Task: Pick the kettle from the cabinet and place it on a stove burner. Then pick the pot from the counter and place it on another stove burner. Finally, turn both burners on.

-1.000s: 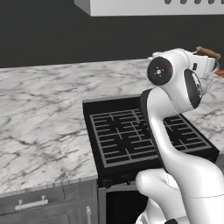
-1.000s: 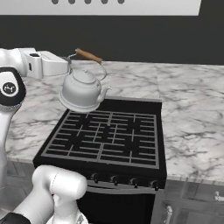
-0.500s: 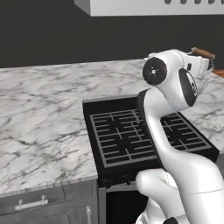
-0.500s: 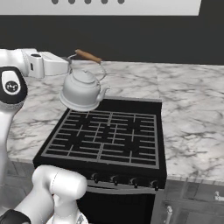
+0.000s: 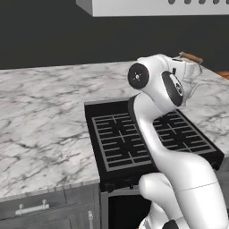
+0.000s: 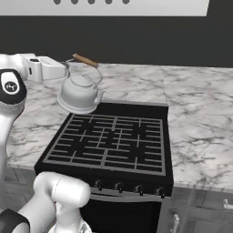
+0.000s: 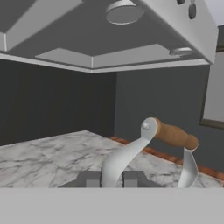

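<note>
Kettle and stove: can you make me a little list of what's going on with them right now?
kettle: up in the air, tilted, above the stove's back left corner in the right base view
held by: gripper, shut on the thin arched handle near its brown wooden piece
stove burners: black grates, nothing on them
counter: white marble on both sides of the stove

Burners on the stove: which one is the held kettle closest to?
The back-left burner: the kettle, hanging from the gripper, hovers over that corner, while the other grates lie farther off.
</note>
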